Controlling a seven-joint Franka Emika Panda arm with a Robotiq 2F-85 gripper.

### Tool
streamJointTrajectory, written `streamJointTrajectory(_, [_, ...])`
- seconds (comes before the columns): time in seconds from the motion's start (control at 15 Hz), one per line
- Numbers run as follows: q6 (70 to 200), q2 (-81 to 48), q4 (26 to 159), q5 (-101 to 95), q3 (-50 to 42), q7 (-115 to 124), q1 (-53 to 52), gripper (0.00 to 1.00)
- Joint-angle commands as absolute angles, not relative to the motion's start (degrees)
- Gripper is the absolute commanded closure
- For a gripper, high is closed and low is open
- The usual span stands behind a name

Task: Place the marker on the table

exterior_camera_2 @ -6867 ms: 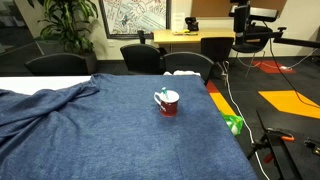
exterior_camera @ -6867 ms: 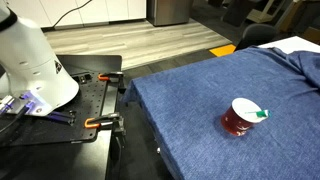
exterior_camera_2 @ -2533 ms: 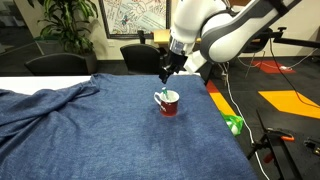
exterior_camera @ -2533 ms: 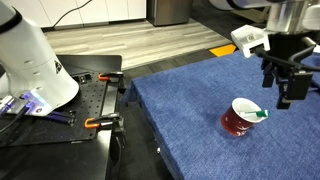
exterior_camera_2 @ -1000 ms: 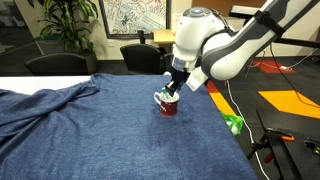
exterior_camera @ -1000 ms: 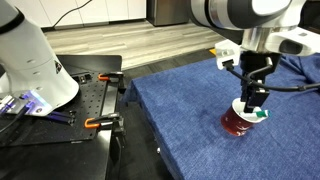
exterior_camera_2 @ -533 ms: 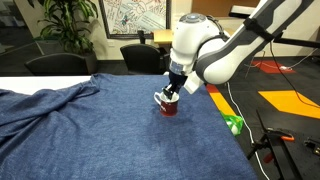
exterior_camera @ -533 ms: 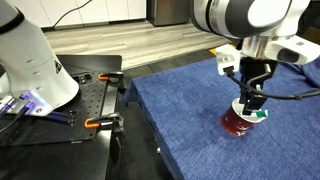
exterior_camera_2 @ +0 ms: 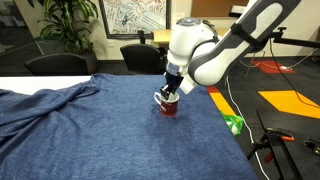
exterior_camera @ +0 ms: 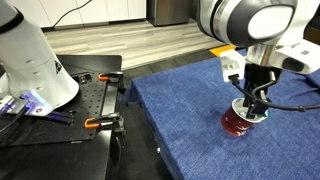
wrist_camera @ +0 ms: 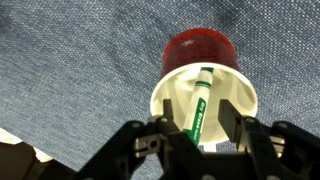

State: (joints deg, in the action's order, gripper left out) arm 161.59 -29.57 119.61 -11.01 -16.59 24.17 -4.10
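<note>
A dark red cup (exterior_camera: 236, 125) with a white inside stands on the blue denim-covered table (exterior_camera: 185, 115). It also shows in an exterior view, as the cup (exterior_camera_2: 168, 106) on the table (exterior_camera_2: 110, 125). The marker (wrist_camera: 197, 108), white with a green cap, leans upright inside the cup (wrist_camera: 200, 48); its green tip (exterior_camera: 263, 114) pokes over the rim. My gripper (wrist_camera: 198, 112) hangs straight above the cup mouth, jaws open, one finger on each side of the marker with a gap on both sides. Both exterior views show the gripper (exterior_camera: 252, 104) (exterior_camera_2: 171, 93) at the rim.
A black perforated cart (exterior_camera: 85, 100) with orange clamps and a white robot base (exterior_camera: 30, 60) stand beside the table. Black chairs (exterior_camera_2: 140, 58) line the far edge. The cloth bunches into folds (exterior_camera_2: 40, 100) at one end. A green object (exterior_camera_2: 234, 124) lies on the floor.
The gripper has lowered a long way onto the cup mouth around the marker. Its jaws have narrowed to about half open. Cup and marker have not moved.
</note>
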Motion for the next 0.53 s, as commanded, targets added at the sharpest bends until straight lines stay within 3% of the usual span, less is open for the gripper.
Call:
streamJointTrajectory(0.0, [162.7, -32.0, 117.1, -8.4, -15.3, 20.9, -2.4, 0.45])
streamJointTrajectory(0.13, [162.5, -33.2, 116.1, -8.0, -15.1, 20.2, -2.3, 0.45])
streamJointTrajectory(0.2, [162.5, -33.6, 115.7, -7.9, -15.0, 19.8, -2.2, 0.51])
streamJointTrajectory(0.27, [162.6, -33.8, 115.5, -7.9, -15.0, 19.8, -2.3, 0.73])
streamJointTrajectory(0.4, [162.9, -33.9, 115.5, -8.2, -15.2, 19.8, -2.6, 0.76])
streamJointTrajectory(0.47, [163.2, -33.8, 115.8, -8.4, -15.5, 20.0, -3.0, 0.84])
